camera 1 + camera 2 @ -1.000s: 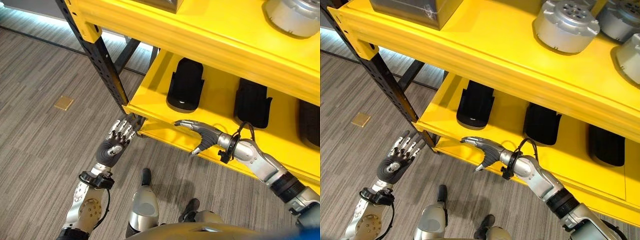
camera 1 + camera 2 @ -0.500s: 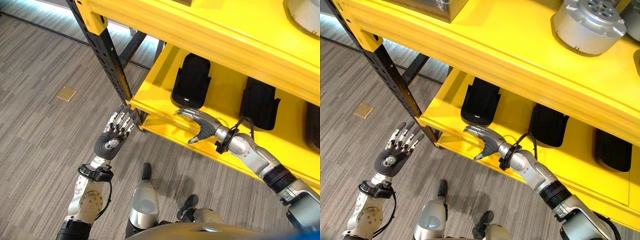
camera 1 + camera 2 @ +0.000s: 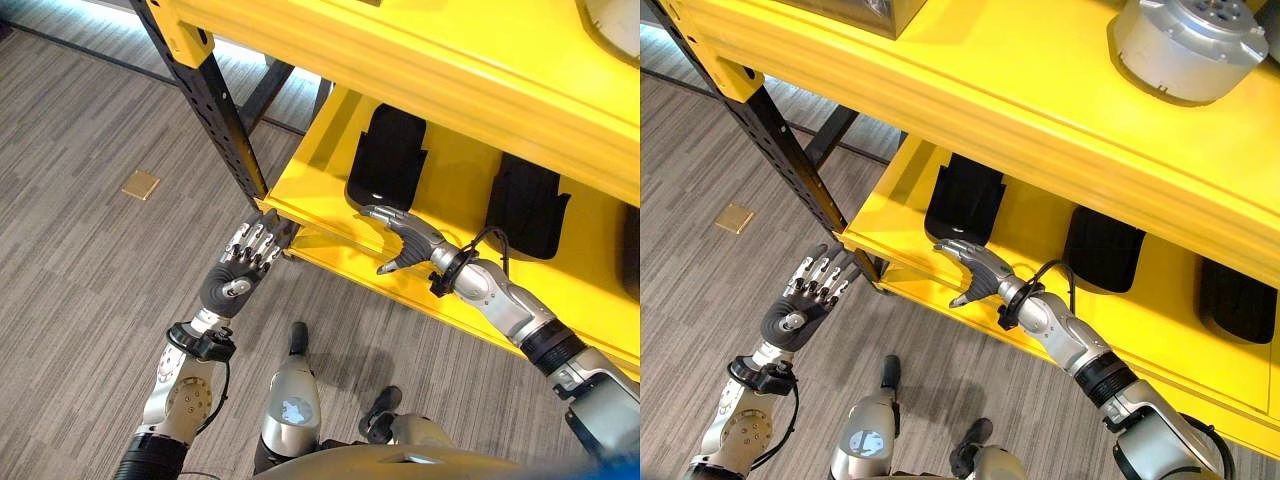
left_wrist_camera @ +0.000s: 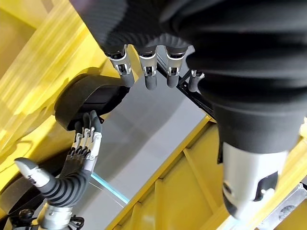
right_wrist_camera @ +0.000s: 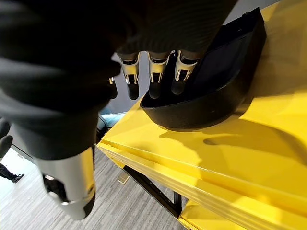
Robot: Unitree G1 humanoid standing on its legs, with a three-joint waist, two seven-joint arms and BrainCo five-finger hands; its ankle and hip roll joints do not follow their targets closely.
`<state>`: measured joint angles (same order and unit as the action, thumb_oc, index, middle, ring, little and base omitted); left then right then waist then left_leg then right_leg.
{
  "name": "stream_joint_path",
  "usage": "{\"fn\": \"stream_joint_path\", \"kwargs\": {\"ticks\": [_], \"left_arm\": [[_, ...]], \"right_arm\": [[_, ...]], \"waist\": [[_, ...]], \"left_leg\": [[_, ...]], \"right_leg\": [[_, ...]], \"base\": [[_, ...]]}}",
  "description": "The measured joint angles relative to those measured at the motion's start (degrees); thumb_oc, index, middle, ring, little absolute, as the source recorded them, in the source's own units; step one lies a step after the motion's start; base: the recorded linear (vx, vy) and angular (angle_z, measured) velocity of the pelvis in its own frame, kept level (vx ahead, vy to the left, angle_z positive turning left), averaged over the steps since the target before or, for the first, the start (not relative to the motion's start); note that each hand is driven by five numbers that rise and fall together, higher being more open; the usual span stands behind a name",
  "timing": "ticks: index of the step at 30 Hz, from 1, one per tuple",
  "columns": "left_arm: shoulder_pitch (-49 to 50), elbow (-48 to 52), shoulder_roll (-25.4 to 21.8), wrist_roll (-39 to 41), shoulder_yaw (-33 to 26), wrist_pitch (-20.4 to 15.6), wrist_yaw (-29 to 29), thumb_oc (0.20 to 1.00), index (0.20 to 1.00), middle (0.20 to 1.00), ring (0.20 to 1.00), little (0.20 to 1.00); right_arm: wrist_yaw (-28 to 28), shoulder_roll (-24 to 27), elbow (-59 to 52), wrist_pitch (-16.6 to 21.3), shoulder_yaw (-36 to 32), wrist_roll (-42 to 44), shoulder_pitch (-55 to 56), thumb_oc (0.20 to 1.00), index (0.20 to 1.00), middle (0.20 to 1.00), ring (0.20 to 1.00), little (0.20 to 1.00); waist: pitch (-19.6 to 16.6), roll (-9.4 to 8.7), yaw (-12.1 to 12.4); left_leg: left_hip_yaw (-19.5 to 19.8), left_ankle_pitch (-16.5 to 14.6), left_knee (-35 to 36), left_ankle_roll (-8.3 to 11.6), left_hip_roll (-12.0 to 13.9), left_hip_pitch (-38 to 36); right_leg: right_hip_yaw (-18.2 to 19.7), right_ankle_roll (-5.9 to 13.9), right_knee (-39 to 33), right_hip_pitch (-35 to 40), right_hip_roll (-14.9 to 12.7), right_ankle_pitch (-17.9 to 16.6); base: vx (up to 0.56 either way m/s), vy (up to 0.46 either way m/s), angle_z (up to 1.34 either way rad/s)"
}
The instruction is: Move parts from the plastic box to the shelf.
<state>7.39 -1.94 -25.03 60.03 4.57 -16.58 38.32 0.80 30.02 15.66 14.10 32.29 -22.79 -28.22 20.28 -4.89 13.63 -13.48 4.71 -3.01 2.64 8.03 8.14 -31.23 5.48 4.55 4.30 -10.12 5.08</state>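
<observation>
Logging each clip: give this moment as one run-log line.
right robot hand: open, empty, by leftmost black plastic part on lower yellow shelf | left robot hand: open, empty, above floor

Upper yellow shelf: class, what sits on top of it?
On the upper yellow shelf stand a round silver metal part and, at the corner, a grey box cut off by the frame. What lies farther back is out of sight.

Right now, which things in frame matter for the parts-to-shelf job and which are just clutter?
Job:
- yellow shelf
- black parts on its lower level
- right hand, open, just in front of the nearest black part
- left hand, open, empty, by the black post

Just there:
- silver round part on the upper level
- small tan plate in the floor
</observation>
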Motion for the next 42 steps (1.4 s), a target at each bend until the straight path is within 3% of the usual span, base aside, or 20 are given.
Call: {"fn": "stream_joint_path", "kwargs": {"ticks": [8,21,31,36,42], "left_arm": [[-1.2,0.0,0.0,-0.8,0.0,0.1,-0.7,1.000,1.000,1.000,1.000,1.000],[-1.8,-0.1,1.0,-1.1,1.9,1.1,-0.8,1.000,1.000,1.000,1.000,1.000],[-1.9,-2.0,1.1,-1.3,2.4,2.5,-0.7,1.000,1.000,1.000,1.000,1.000],[-3.4,-2.0,0.9,-1.1,5.6,2.2,-0.9,1.000,1.000,1.000,1.000,1.000],[-3.8,-2.1,0.9,-0.7,6.9,0.8,-1.3,1.000,1.000,1.000,1.000,1.000]], "right_arm": [[-1.0,-3.1,2.8,-1.9,0.2,0.1,-2.4,1.000,1.000,1.000,1.000,1.000],[-1.4,-3.0,6.7,-5.0,2.2,0.1,-3.7,1.000,1.000,1.000,1.000,1.000],[-2.9,-3.1,11.5,-6.2,4.1,-0.5,-6.0,1.000,1.000,1.000,1.000,1.000],[-18.5,-5.2,11.9,-1.1,2.1,-8.2,-8.1,1.000,1.000,1.000,1.000,1.000],[-27.7,-5.3,10.7,1.0,1.9,-13.0,-7.9,1.000,1.000,1.000,1.000,1.000]], "waist": [[0.1,0.50,0.3],[-0.7,3.40,1.5],[-1.0,3.28,1.6],[-1.0,3.48,0.7],[-1.1,4.99,-0.6]], "left_leg": [[0.1,0.0,-0.2,0.00,0.0,0.0],[0.2,0.0,-1.1,-0.02,0.0,-0.2],[0.2,0.0,-1.1,-0.16,0.1,0.1],[0.5,0.3,-1.1,-0.48,-0.3,0.9],[0.1,0.2,-1.1,-0.76,-0.6,1.1]], "right_leg": [[-0.2,0.00,0.2,0.2,-0.1,0.0],[-0.7,-0.01,0.5,0.7,-0.2,0.0],[-0.8,-0.04,1.0,0.6,-0.2,0.0],[-1.0,-0.04,1.5,-0.5,-0.7,0.0],[-0.8,-0.05,2.0,-1.1,-1.2,0.1]], "base": [[0.00,0.000,0.00],[0.00,0.001,0.02],[-0.01,0.003,0.00],[-0.05,0.063,0.03],[-0.02,0.046,-0.02]]}}
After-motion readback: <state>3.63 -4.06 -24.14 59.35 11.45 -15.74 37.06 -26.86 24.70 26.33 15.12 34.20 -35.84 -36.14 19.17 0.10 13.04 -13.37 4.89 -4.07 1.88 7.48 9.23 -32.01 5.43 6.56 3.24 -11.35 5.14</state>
